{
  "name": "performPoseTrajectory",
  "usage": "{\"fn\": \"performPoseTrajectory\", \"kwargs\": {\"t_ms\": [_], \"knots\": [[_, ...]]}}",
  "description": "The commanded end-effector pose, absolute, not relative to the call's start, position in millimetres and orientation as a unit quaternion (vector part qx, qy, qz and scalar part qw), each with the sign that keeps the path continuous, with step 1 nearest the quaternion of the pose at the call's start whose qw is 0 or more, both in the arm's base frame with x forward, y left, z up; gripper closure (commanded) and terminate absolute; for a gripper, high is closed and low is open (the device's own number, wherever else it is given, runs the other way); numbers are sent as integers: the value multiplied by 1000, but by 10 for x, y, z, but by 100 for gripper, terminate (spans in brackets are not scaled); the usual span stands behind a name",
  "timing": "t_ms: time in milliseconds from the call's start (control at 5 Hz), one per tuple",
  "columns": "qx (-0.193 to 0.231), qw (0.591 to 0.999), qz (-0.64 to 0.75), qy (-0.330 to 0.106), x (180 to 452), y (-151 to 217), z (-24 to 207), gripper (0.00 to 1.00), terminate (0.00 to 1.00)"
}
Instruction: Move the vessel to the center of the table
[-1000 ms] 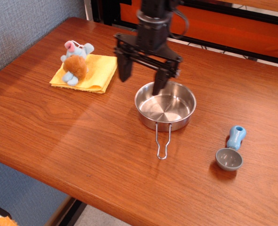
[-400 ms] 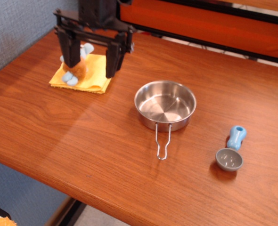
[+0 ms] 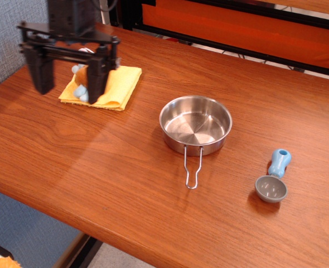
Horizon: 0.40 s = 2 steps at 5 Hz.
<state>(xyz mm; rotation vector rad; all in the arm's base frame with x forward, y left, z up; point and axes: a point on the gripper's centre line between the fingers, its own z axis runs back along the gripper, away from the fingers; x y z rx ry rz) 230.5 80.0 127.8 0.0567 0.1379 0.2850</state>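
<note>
Your gripper point(image 3: 68, 81) hangs with its fingers spread wide and empty over the left part of the table point(image 3: 97, 167), in front of the yellow cloth point(image 3: 117, 85) and the small toy on it. The pan point(image 3: 196, 125) sits upright near the middle of the table, well apart from the gripper. Judge whether it is centred enough; if so, stay clear and don't nudge it. Its wire handle point(image 3: 192, 167) points toward the near edge, so the long axis runs front to back. The scoop point(image 3: 274, 180) lies to its right.
</note>
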Motion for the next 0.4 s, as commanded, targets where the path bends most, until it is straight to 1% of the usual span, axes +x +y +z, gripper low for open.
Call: {"fn": "performPoseTrajectory", "kwargs": {"t_ms": [0,200], "knots": [[41,984,164,52,2009,800,1372,0,0],[41,984,164,52,2009,800,1372,0,100]]}}
